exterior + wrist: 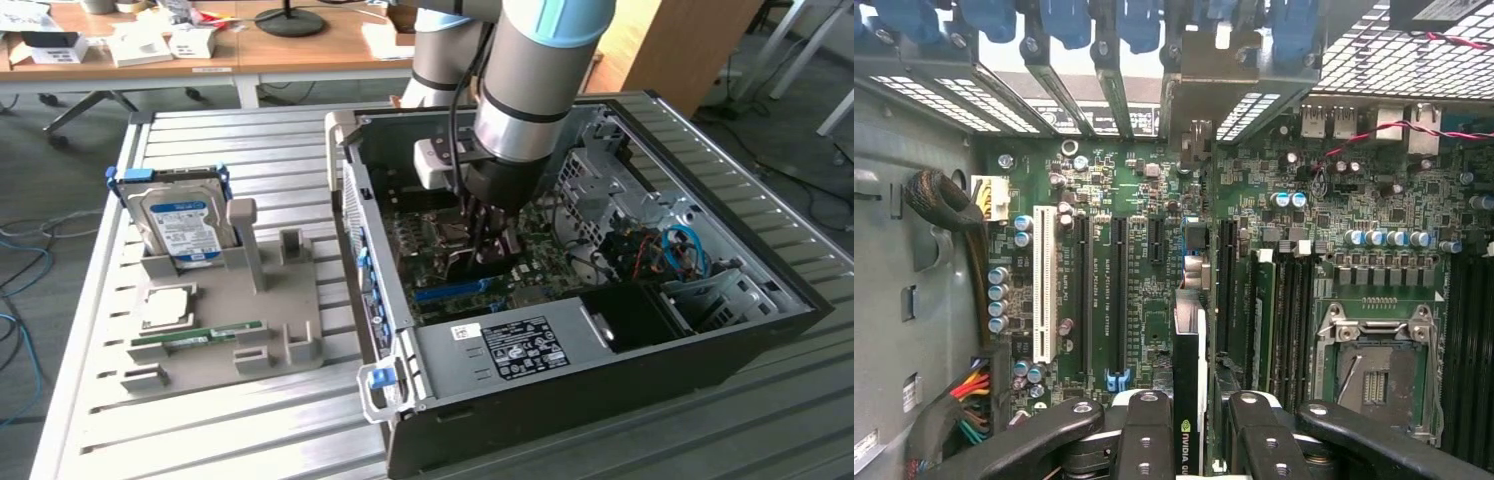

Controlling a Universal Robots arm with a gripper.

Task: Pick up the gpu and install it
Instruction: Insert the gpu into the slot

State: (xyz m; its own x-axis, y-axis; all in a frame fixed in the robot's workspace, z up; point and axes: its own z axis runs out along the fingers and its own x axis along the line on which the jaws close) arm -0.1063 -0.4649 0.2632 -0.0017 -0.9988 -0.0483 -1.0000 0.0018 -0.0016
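GPU (1187, 400) sits edge-on between the 2 fingers (1144, 430) of the gripper (1194, 440), which is clamped on its 2 flat faces. A green logo shows on the slim edge facing the wrist camera. The card hangs inside the open computer case (747, 300), over the green motherboard (1144, 330) and close to the long black slots (1119, 300). I cannot tell whether its lower edge touches a slot. In the exterior view the gripper (487, 235) is low inside the case, near the middle of the board.

The card looks light and stiff, so I judge it will not sag, but it is thin and could pivot or slip between the pads if pushed off-line. Its small soldered parts and contact edge seem fragile. The bare flat faces near the top edge look like the safest place to hold it, well away from the contacts and the metal end bracket.
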